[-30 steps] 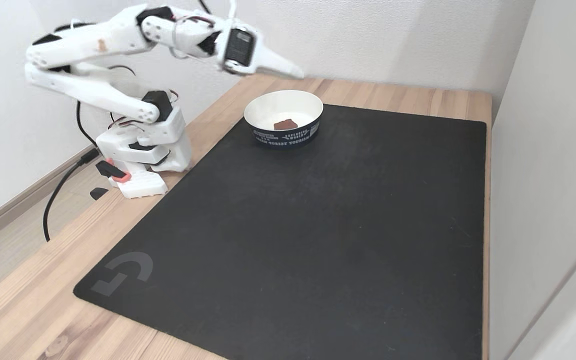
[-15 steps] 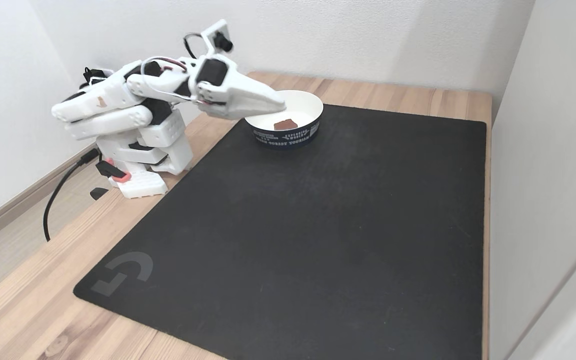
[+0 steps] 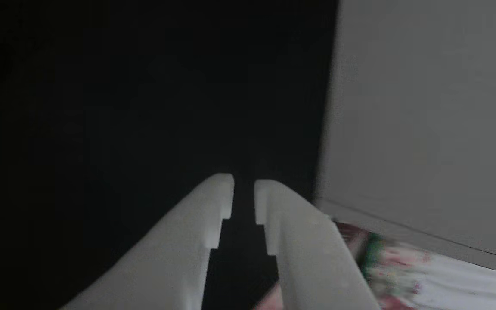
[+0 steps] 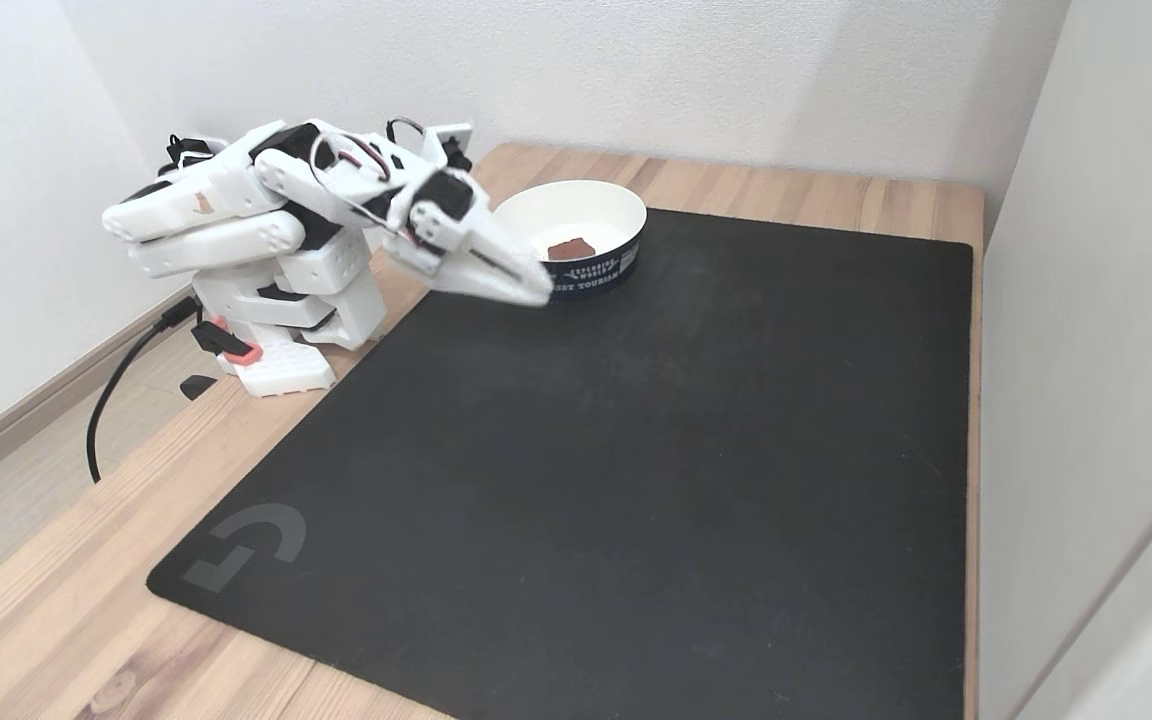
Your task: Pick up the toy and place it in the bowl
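The toy (image 4: 568, 248), a small dull-red block, lies inside the white bowl (image 4: 591, 203), which has a dark blue printed band outside and stands at the far edge of the black mat (image 4: 636, 450). In the fixed view my gripper (image 4: 534, 293) points down at the mat just left of and in front of the bowl, apart from the toy. In the other view the white fingers (image 3: 213, 206) stand almost together over the dark mat, with a thin slit and nothing between them; the gripper (image 3: 243, 189) holds nothing.
The arm is folded low over its white base (image 4: 286, 310) at the mat's left, with a black cable (image 4: 116, 390) trailing off the wooden table (image 4: 56, 600). A wall (image 4: 1086, 300) runs close along the table's right edge.
The arm has folded down from its raised pose. The gripper dropped from above the bowl to its near left side, tilting down toward the mat. The toy stayed in the bowl.
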`<action>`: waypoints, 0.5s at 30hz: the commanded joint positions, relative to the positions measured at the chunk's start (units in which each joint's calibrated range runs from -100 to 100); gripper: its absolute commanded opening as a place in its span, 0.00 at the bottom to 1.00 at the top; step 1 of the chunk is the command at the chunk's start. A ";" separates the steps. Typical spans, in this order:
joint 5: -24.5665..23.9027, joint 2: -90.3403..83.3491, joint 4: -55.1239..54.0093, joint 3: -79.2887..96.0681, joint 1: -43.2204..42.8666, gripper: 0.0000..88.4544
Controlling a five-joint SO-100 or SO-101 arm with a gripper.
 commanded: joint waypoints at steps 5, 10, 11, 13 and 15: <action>0.47 -0.75 7.04 0.87 0.71 0.03; 0.47 -0.83 7.04 0.87 0.54 0.03; 0.47 -0.83 7.04 0.87 0.54 0.03; 0.47 -0.83 7.04 0.87 0.54 0.03; 0.47 -0.83 7.04 0.87 0.54 0.03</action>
